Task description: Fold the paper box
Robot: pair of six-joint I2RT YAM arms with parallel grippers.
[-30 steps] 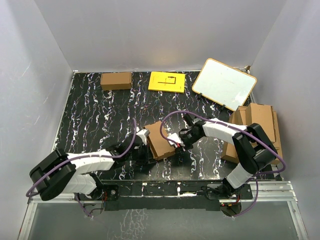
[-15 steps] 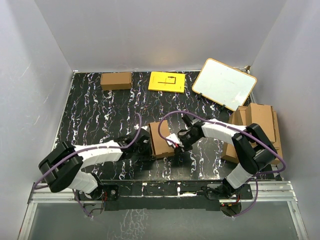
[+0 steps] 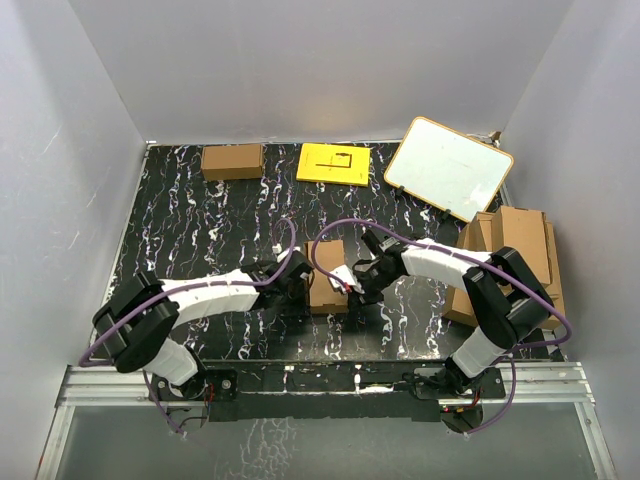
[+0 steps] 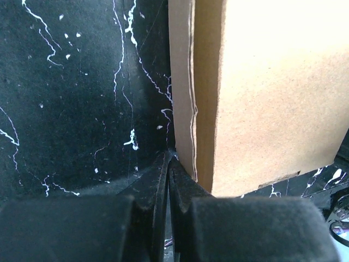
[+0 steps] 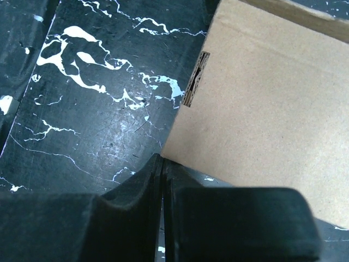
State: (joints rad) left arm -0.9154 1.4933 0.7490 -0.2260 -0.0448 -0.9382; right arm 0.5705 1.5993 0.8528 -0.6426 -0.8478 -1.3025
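Cardboard in question, the paper box (image 3: pixel 328 276), sits near the middle of the black marbled worktop (image 3: pixel 200 225), toward the near edge and squarely between the two arms. From above it reads as a compact brown oblong. Whether its walls are fully raised cannot be told from these views.

The left gripper (image 3: pixel 298 281) is clenched tight with nothing between its fingers. In its wrist view the closed tip (image 4: pixel 169 159) meets the box (image 4: pixel 262 93) low on its layered left edge. The right gripper (image 3: pixel 356 279) is likewise clamped on nothing, its tip (image 5: pixel 162 161) set against the opposite side of the box (image 5: pixel 262 109), by a corner.

By my reading, the step in hand is pressing or squaring the carton from both sides with closed fingers used as pushers, so folding looks only partly done. The next move likely calls for even pressure from both sides so the thin walls do not buckle or skid, then opening a gripper to catch a flap.

Farther off, at the back, lie a smaller carton (image 3: pixel 232 161), a yellow sheet (image 3: pixel 334 163) and a whiteboard (image 3: pixel 449 168). A pile of cardboard boxes (image 3: pixel 515 255) sits at the right.
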